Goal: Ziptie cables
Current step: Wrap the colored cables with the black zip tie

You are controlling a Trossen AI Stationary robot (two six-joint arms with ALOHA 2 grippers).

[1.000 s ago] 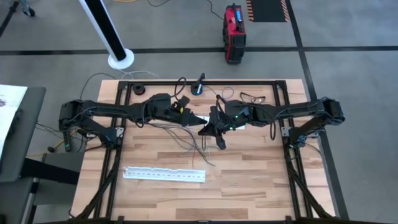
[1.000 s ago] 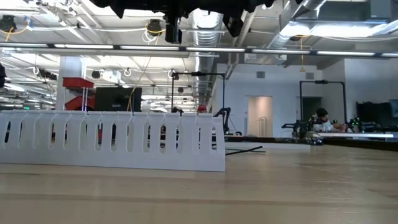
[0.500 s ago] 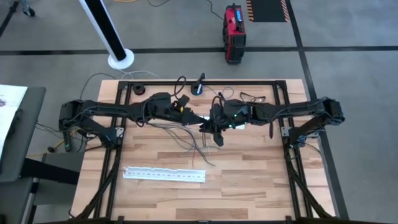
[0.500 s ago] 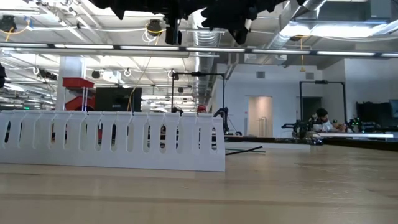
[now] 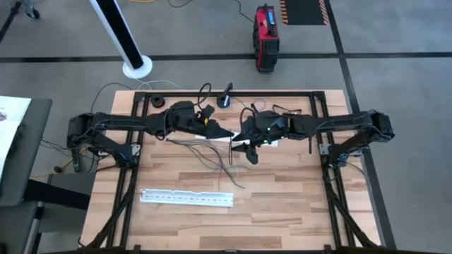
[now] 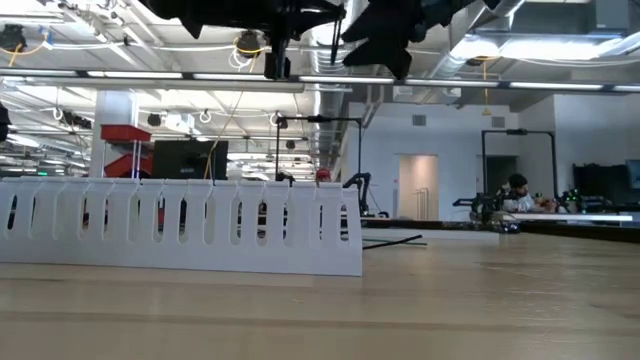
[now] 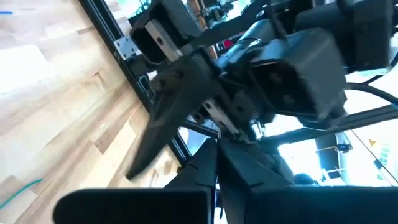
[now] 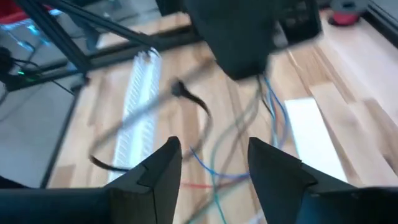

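Note:
The cables (image 5: 224, 166) are a straggly bunch of thin grey, dark and blue wires (image 8: 249, 124) running from mid-table toward the near edge. My left gripper (image 5: 215, 130) is above their far end and shut on a thin black zip tie; the right wrist view shows it (image 8: 239, 37) as a dark block with the wires below it. Just to its right, my right gripper (image 5: 247, 150) is open (image 8: 214, 168), pointing at the wires with nothing between its fingers. A long white perforated strip (image 5: 187, 197) lies near the front edge. My left gripper holds the zip tie, coming from above. The gripper's own body hides the place of contact. The wires lie beneath it, slack and spread apart, and their near ends (image 5: 236, 185) lie on the table.
A flat white piece (image 5: 223, 135) lies under the two grippers. A small round dark device (image 5: 224, 99) and a dark cord (image 5: 282, 109) sit by the far edge. The strip stands as a white slotted wall (image 6: 180, 225) in the low view. Bare wood extends front right.
My right gripper has turned about its wrist and drawn a little toward the far edge, staying open beside the left gripper. My left gripper has shifted slightly toward the far edge, keeping hold of the black zip tie.

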